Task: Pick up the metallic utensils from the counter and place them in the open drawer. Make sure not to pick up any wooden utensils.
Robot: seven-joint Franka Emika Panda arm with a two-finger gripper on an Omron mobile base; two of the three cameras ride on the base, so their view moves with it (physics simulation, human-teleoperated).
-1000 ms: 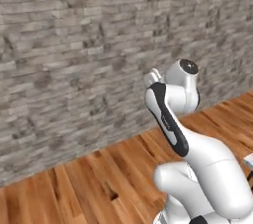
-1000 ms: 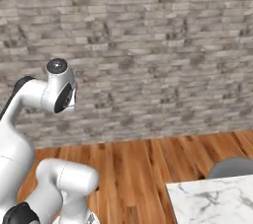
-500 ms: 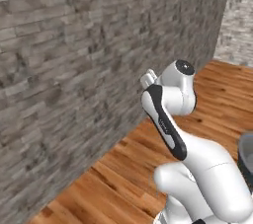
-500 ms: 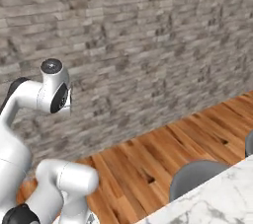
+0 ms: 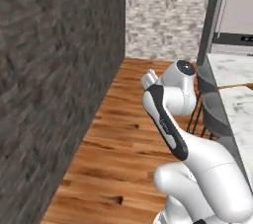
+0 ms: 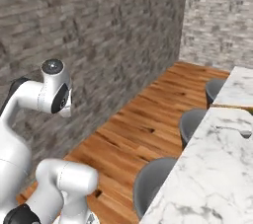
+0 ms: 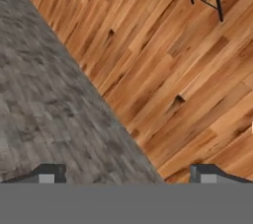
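Beside the counter, grey stools line up.

The bench is a white marble slab with grey veining, well off to the claw's right in the right base view. A small pale object lies on its far part, too small to make out. In the left base view a tan strip crosses the slab. Grey stools stand on the wooden floor along the bench's near edge; that floor spreads ahead of the claw.
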